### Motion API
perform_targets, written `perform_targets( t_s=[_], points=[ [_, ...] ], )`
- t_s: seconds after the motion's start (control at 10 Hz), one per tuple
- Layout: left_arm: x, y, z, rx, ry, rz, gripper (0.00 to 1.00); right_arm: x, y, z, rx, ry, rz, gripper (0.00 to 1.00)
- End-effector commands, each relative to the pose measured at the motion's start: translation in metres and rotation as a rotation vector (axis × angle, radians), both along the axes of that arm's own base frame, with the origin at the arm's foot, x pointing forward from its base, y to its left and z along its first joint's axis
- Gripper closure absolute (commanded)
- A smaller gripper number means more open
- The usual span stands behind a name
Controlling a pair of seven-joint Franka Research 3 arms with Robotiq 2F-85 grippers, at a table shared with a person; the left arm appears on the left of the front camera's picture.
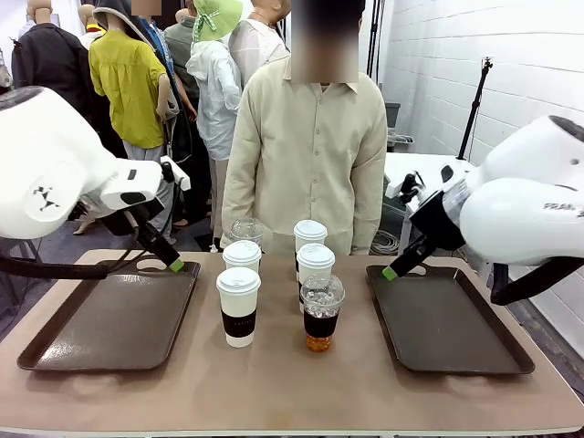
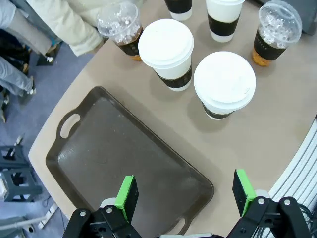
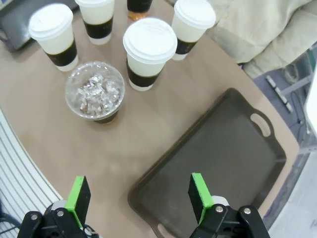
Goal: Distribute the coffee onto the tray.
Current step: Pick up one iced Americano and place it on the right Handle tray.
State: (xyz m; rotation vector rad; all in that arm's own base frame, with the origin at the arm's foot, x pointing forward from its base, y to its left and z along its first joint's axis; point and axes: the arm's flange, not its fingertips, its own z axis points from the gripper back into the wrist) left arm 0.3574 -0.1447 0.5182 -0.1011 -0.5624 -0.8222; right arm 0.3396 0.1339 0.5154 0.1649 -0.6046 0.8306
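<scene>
Several white paper coffee cups with dark bands stand clustered mid-table, with one clear iced cup in front and another behind. An empty brown tray lies on each side, the left tray and the right tray. My left gripper hovers open above the left tray's near right corner; in its wrist view the gripper is over the tray, with cups beyond. My right gripper hangs open above the right tray's near left corner, and in its own view the gripper holds nothing, with the tray and an iced cup below.
A person in a beige shirt stands at the table's far edge behind the cups, hands out of sight. The table has bare room in front of the cups and between the trays.
</scene>
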Motion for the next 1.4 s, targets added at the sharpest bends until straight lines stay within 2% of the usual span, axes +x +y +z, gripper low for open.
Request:
perform_targets(
  t_s=[0.0,0.1,0.4,0.7,0.8,0.9,1.3],
  points=[
    [-0.005,0.016,-0.005,-0.077,-0.039,-0.034,0.00,-0.009,-0.011,-0.002,0.080,-0.020,0.041,0.00],
    [-0.007,0.021,-0.004,-0.125,-0.066,-0.038,0.00,-0.012,-0.015,0.001,0.105,-0.052,0.031,0.00],
    [-0.011,0.027,-0.001,-0.193,-0.118,-0.024,0.00,-0.016,-0.020,0.007,0.127,-0.079,0.019,0.00],
    [-0.011,0.029,0.002,-0.197,-0.142,-0.013,0.00,-0.012,-0.020,0.004,0.129,-0.077,0.006,0.00],
    [-0.012,0.029,0.001,-0.194,-0.174,0.027,0.00,-0.012,-0.020,0.004,0.124,-0.091,-0.020,0.00],
    [0.003,0.021,0.023,-0.170,-0.124,0.014,0.00,-0.002,-0.017,0.027,0.103,-0.069,-0.013,0.00],
    [0.003,0.021,0.023,-0.170,-0.124,0.014,0.00,-0.002,-0.017,0.027,0.103,-0.069,-0.013,0.00]
  ],
)
